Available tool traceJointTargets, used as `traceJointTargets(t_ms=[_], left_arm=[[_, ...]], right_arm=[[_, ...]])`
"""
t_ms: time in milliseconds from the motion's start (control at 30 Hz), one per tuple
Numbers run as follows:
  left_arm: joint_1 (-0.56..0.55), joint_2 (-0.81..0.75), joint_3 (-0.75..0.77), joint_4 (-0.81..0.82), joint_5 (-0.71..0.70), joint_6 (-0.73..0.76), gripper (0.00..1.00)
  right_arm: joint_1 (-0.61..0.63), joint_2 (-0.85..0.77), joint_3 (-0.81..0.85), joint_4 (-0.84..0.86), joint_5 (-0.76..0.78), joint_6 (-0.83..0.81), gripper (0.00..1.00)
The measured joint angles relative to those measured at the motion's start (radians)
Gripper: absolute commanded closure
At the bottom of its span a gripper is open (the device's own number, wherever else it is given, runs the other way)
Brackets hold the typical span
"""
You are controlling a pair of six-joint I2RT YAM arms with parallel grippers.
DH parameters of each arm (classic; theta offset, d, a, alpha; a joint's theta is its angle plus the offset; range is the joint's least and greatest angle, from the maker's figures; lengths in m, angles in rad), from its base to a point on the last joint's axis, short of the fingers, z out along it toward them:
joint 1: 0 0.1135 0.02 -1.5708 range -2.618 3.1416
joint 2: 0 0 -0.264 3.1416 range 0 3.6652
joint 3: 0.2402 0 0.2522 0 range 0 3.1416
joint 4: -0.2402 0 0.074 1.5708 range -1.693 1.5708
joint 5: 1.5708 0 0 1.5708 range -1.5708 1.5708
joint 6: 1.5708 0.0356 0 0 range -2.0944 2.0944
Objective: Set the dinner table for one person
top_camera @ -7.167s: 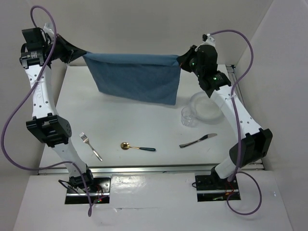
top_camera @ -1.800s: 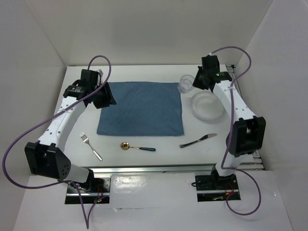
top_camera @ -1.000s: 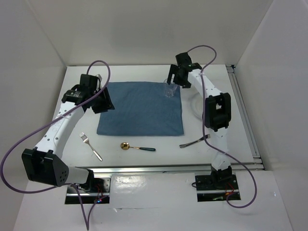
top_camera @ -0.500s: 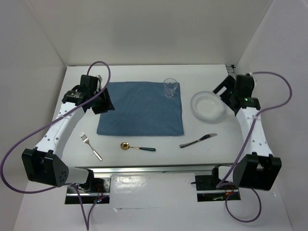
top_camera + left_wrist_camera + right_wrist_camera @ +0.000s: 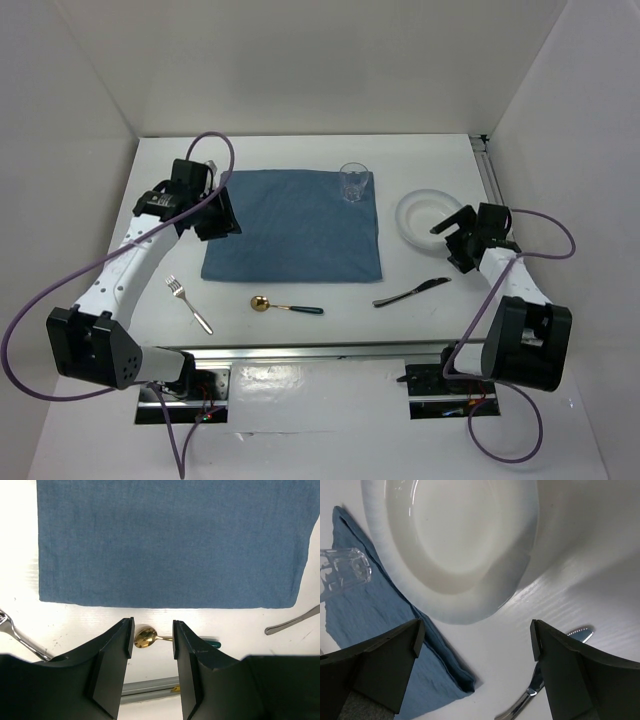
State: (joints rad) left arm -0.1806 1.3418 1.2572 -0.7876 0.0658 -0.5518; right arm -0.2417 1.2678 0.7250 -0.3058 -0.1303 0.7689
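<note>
dinner table (image 5: 290,152) | white, flat, rectangular | metal rails at near and right edges | level

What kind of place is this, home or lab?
Probably a lab test cell: plain white walls box in the dinner table, with two robot arms bolted by its near metal rail.

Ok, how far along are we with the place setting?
Done: the blue cloth mat lies flat on the dinner table, with the glass on its far right corner. In hand: nothing is held; the right tool is open at the white plate, the left tool open by the mat's left edge. Left: plate, fork, spoon and knife sit off the mat.
</note>
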Motion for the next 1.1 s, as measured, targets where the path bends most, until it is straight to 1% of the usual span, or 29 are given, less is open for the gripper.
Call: traceJointTargets(t_ms=[167, 333, 367, 467, 500, 600, 633, 700, 733, 767, 800, 833, 933, 1033, 1100], left_arm=[[0.000, -0.005, -0.013, 0.002, 0.000, -0.001, 0.47], [0.000, -0.005, -0.013, 0.001, -0.001, -0.001, 0.47], [0.000, -0.005, -0.013, 0.001, -0.001, -0.001, 0.47], [0.000, -0.005, -0.013, 0.000, -0.001, -0.001, 0.47], [0.000, -0.005, -0.013, -0.001, -0.001, -0.001, 0.47], [0.000, -0.005, -0.013, -0.002, -0.001, -0.001, 0.47], [0.000, -0.005, -0.013, -0.003, -0.001, -0.001, 0.47], [-0.002, -0.005, -0.013, -0.004, -0.001, -0.001, 0.47], [-0.003, -0.005, -0.013, -0.004, -0.002, -0.001, 0.47], [-0.006, -0.005, -0.013, -0.005, -0.002, -0.001, 0.47], [-0.008, -0.005, -0.013, -0.006, -0.002, -0.001, 0.47], [-0.008, -0.005, -0.013, -0.006, -0.002, -0.002, 0.47], [-0.011, -0.005, -0.013, -0.006, 0.003, -0.003, 0.47], [-0.011, -0.005, -0.013, -0.006, 0.008, -0.003, 0.47], [-0.011, -0.004, -0.009, -0.008, 0.008, -0.004, 0.48]], right_arm=[[-0.012, 0.085, -0.032, 0.093, -0.017, 0.047, 0.00], [-0.034, 0.166, -0.043, 0.176, -0.027, 0.083, 0.05], [-0.036, 0.179, -0.043, 0.191, -0.030, 0.088, 0.08], [-0.037, 0.237, -0.037, 0.237, -0.040, 0.107, 0.13], [-0.038, 0.255, -0.028, 0.256, -0.051, 0.117, 0.20], [-0.038, 0.298, -0.013, 0.304, -0.053, 0.138, 0.34], [-0.038, 0.314, -0.005, 0.313, -0.054, 0.143, 0.47], [-0.038, 0.337, 0.002, 0.316, -0.051, 0.149, 0.64], [-0.038, 0.351, 0.003, 0.321, -0.055, 0.158, 0.80], [-0.040, 0.353, 0.006, 0.322, -0.054, 0.170, 0.86], [-0.049, 0.350, 0.011, 0.345, -0.085, 0.200, 0.92], [-0.053, 0.335, 0.024, 0.358, -0.104, 0.211, 1.00], [-0.049, 0.270, 0.037, 0.323, -0.057, 0.173, 1.00], [-0.049, 0.186, 0.034, 0.226, -0.014, 0.129, 1.00], [-0.049, 0.103, 0.034, 0.169, 0.000, 0.095, 1.00]])
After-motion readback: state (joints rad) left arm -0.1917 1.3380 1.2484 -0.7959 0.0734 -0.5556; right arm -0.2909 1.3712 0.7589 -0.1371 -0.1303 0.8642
